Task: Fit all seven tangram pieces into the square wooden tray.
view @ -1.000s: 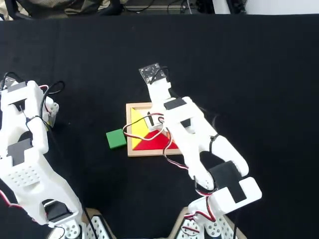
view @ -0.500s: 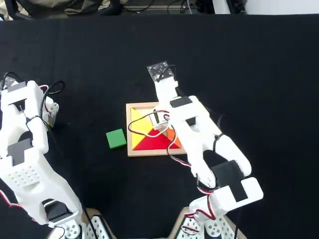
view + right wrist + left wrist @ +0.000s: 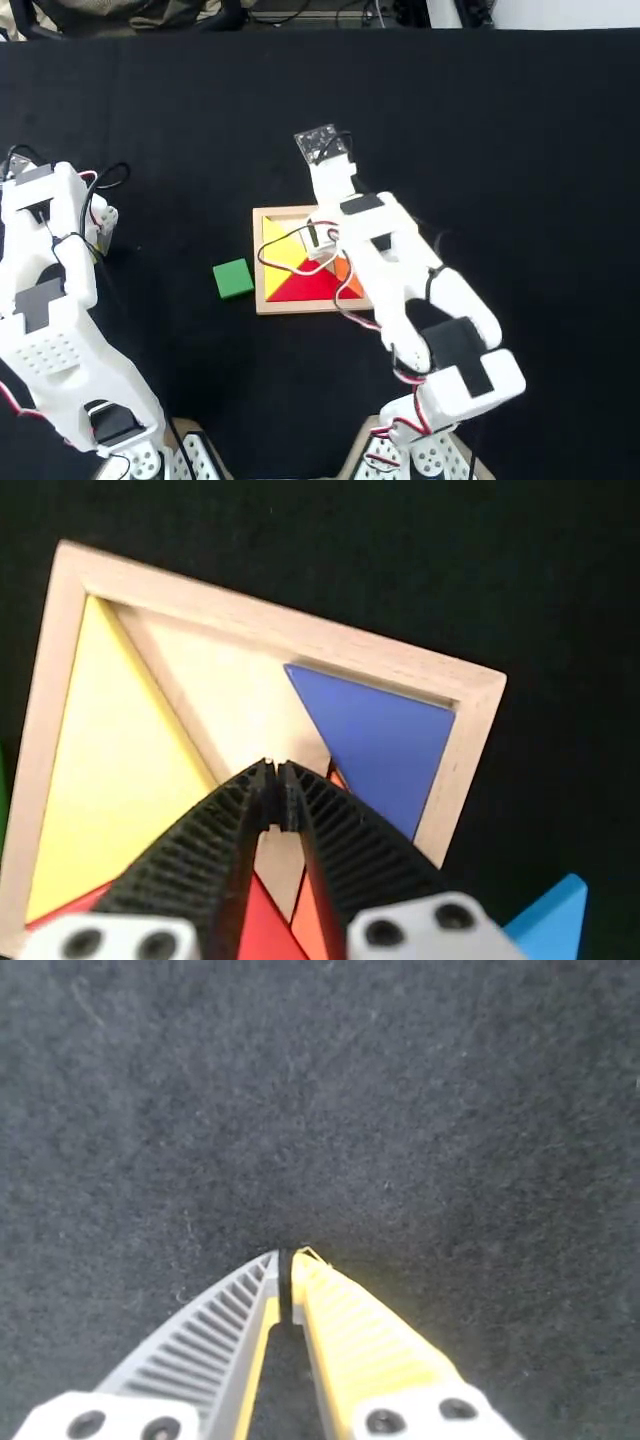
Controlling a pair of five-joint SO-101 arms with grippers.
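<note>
The right gripper hangs over the middle of the tray, jaws closed tip to tip w/ nothing between them. Its tips are above the strip of uncovered wood btw. the yellow triangle and the blue triangle. The tray sits near the middle of the table. Inside it are also the red triangle and the orange piece, both toward the side nearest the robot, so 4 pcs are in, as far as I can see. Outside, the green square lies flat on the table near the tray's edge that faces the left arm, not touching it. A light-blue piece lies just outside the tray on the opposite side. The 7th piece I cannot find. The left gripper is well apart, near the table's left edge, pointing down at the table, jaws also shut and empty. My judgement: the right arm is btw. two pcs, i.e. the next one must be fetched. To do it well, go straight up first, so the tips do not drag the blue triangle out of its corner. Open the jaws wide before going down, take the piece low on 2 parallel sides, and turn it to match the free gap before lowering, not after.
</note>
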